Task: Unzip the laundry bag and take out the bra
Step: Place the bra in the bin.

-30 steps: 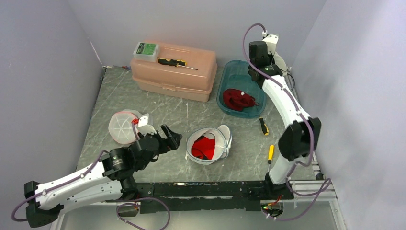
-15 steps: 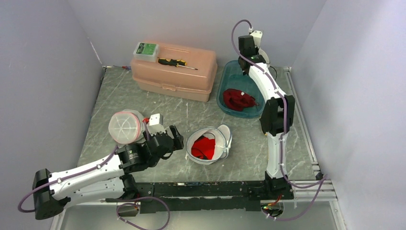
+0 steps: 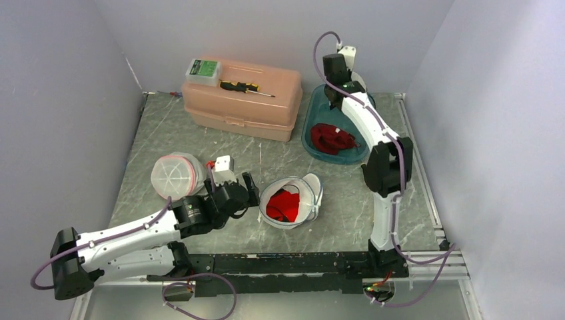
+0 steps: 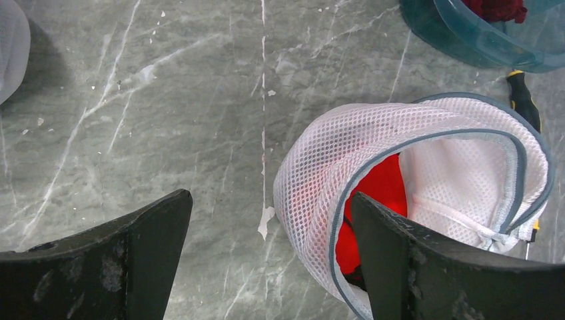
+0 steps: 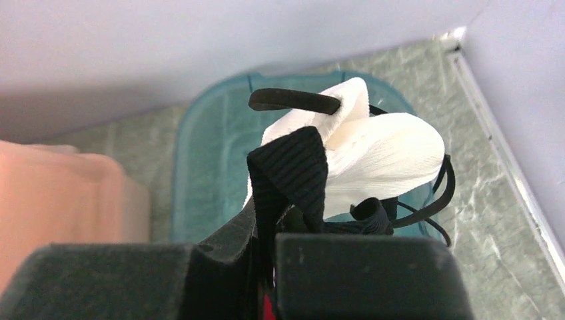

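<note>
Grey veined stone table (image 3: 200,143) carries a pink toolbox (image 3: 243,107) at the rear and a teal tub (image 3: 308,133) at rear right. Near front centre lies the white mesh laundry bag (image 3: 312,190), unzipped, its mouth gaping. A red garment (image 3: 283,203) sits inside the bag, and another red item lies in the tub. The right gripper (image 5: 266,237) is clenched on a white bra (image 5: 380,153) with black straps, suspended over the tub's far end. The left gripper (image 4: 270,199) is spread wide and empty, just beside the bag; contact cannot be confirmed. Assessment: unzipping is complete and removal is in hand, the white bra being at drop-off. The next move calls for the right jaws to release over the tub. The left must then enter the bag mouth and pinch red fabric only, not mesh.
</note>
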`<state>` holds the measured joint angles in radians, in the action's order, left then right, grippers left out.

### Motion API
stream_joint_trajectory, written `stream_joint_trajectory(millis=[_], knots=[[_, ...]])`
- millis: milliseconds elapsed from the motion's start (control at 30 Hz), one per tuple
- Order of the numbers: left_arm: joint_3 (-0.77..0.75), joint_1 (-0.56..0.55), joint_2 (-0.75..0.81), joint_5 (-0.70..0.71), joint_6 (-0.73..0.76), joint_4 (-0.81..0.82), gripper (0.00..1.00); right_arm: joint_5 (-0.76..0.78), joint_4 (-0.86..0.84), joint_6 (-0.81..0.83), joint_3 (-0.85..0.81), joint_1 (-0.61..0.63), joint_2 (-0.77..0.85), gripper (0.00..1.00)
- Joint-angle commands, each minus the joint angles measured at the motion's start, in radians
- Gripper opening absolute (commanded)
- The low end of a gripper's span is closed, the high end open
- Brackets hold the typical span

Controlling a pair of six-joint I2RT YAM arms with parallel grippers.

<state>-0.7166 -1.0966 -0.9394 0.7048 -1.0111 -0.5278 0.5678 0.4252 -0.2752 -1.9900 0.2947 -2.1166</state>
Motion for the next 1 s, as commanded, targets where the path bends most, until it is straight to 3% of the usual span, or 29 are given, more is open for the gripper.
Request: stream_joint_trajectory(millis=[0, 233, 633, 967], knots=[[-0.016, -0.004, 0.017, -0.02, -0.007, 0.042, 0.94, 0.06, -0.057, 0.046, -0.03, 0.021, 0.205, 0.0], [0.005, -0.003, 0.025, -0.033, -0.06, 0.033, 0.94, 0.022, 0.074, 0.018, -0.164, 0.044, 0.159, 0.0], [0.02, -0.004, -0.007, -0.059, -0.095, 0.013, 0.94, -0.005, 0.086, -0.037, -0.156, 0.028, -0.026, 0.0], [0.002, -0.003, -0.06, -0.037, -0.081, -0.005, 0.94, 0.001, 0.19, -0.049, -0.261, -0.018, -0.217, 0.0]])
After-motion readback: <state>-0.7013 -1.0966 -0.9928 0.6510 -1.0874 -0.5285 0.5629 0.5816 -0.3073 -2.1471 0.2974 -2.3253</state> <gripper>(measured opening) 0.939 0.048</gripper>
